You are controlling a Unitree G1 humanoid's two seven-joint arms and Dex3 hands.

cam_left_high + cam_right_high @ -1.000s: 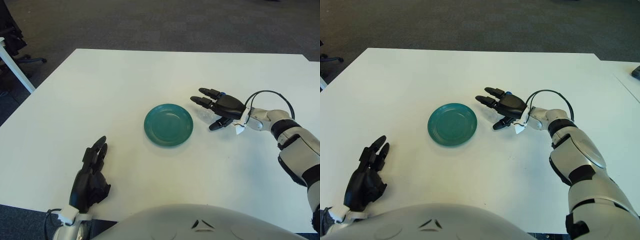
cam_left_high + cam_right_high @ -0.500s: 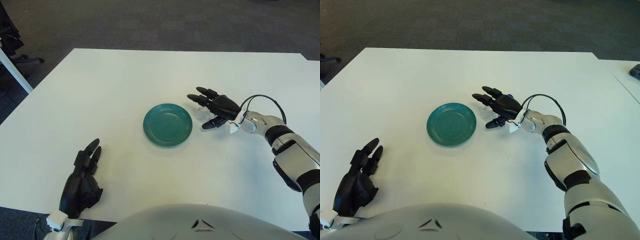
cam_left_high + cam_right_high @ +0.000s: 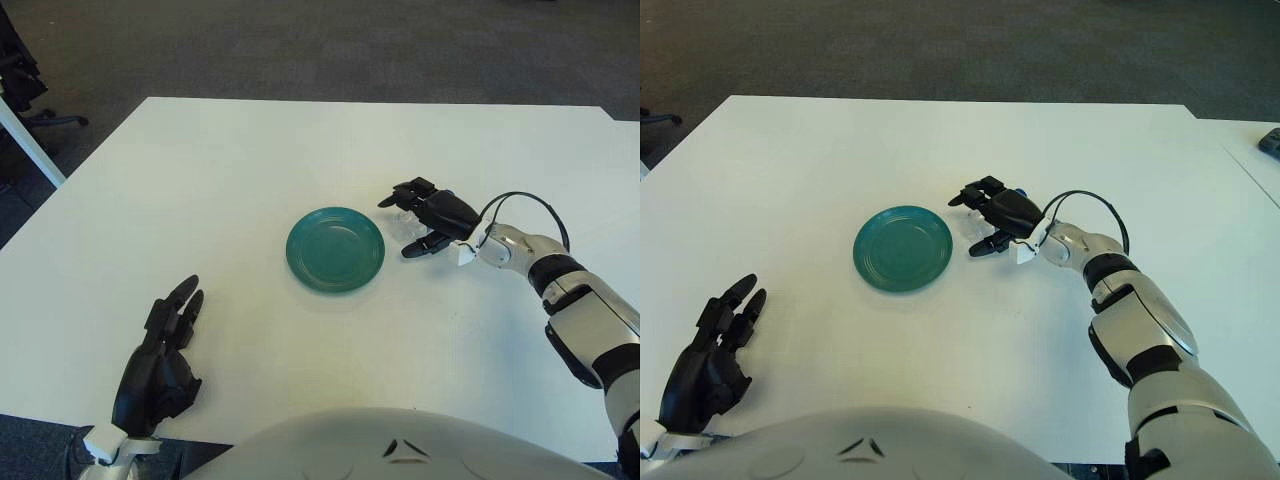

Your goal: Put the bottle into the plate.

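A green plate (image 3: 335, 249) sits in the middle of the white table (image 3: 220, 170). Just right of it lies a clear bottle (image 3: 411, 229) with a blue cap, mostly hidden by my right hand (image 3: 966, 226). That hand reaches in from the right, with its fingers curled down over the bottle and its thumb on the near side. The bottle is still low on the table, beside the plate's right rim. My left hand (image 3: 160, 360) shows at the lower left by the table's front edge, fingers relaxed and holding nothing.
A black cable (image 3: 525, 205) loops above my right wrist. Dark carpet lies beyond the table's far edge. A chair base and a white table leg (image 3: 30, 135) stand at the far left. A second table's corner (image 3: 1260, 150) shows at the right.
My right hand's fingers, stretched out over the bottle before, have curled down around it. My left hand has stayed about where it was.
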